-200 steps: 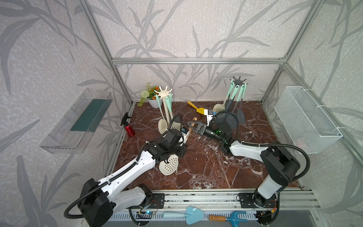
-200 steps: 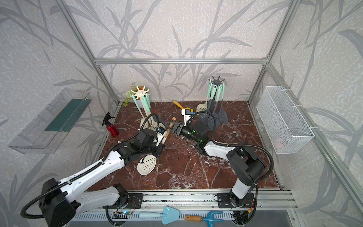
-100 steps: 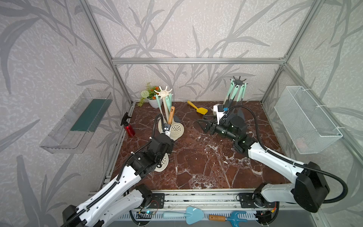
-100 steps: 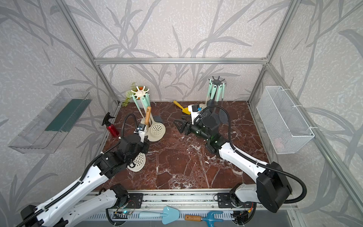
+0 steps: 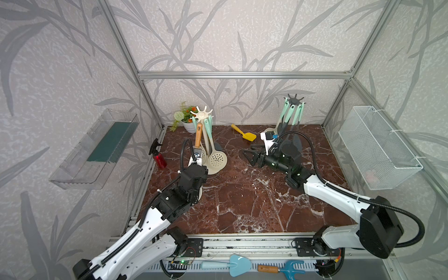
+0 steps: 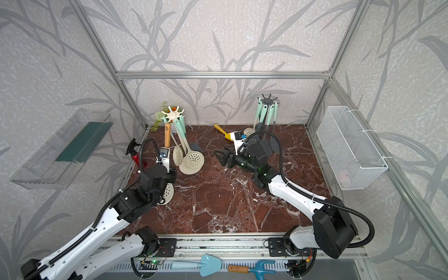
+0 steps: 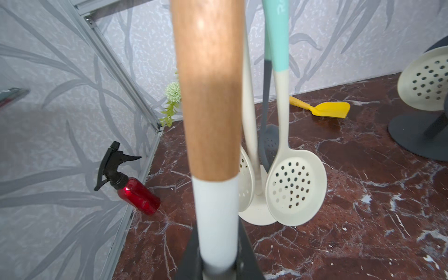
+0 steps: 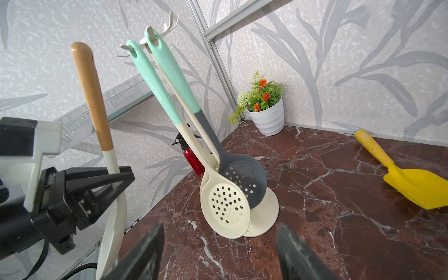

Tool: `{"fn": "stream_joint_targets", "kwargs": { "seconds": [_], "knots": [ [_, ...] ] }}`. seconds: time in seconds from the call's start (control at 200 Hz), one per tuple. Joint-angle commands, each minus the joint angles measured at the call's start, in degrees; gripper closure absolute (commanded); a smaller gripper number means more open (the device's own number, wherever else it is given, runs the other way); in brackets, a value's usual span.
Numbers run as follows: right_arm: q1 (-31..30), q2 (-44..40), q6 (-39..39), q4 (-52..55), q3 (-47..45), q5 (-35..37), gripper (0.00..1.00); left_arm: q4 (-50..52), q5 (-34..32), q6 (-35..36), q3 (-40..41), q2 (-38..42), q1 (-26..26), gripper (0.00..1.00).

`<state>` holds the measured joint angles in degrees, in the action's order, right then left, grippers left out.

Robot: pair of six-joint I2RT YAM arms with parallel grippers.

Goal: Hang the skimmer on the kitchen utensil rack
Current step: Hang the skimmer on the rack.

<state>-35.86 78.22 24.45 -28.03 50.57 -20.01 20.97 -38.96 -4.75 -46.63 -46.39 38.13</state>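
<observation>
Skimmer gripped by left end effector, right end effector spread empty, one cream rack, one dark rack

Only one word here for you to read, and it appears twice.
Just past your right gripper fingertips, the cream-necked mint handle and the grey-necked mint handle each carry raised lettering along their length. It shows upside down in the right wrist view and seems to read "royalser". In the left wrist view it is cut off and unreadable.
</observation>
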Motion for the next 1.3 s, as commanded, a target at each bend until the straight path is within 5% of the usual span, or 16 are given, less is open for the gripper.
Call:
{"fn": "stream_joint_targets", "kwargs": {
  "seconds": [0.0, 0.25, 0.72, 1.295],
  "knots": [
    [0.34, 0.27, -0.10, -2.47, 0.67, -1.08, 0.27, -0.64, -4.49, -1.38, -3.67, -1.37, -1.30, 1.00],
    [0.50, -0.30, -0.45, -2.65, 0.37, -1.48, 0.27, 0.91, 3.34, -5.83, -5.72, -4.39, -6.80, 1.00],
    [0.77, 0.18, -0.01, -3.94, 0.06, -2.04, 0.27, -1.90, 13.51, -3.65, -3.99, -2.00, -6.89, 1.00],
    [0.79, -0.08, -0.19, -3.51, 0.50, -2.76, 0.27, 1.77, 13.62, -8.52, -5.98, -7.14, -8.78, 1.00]
  ]
}}
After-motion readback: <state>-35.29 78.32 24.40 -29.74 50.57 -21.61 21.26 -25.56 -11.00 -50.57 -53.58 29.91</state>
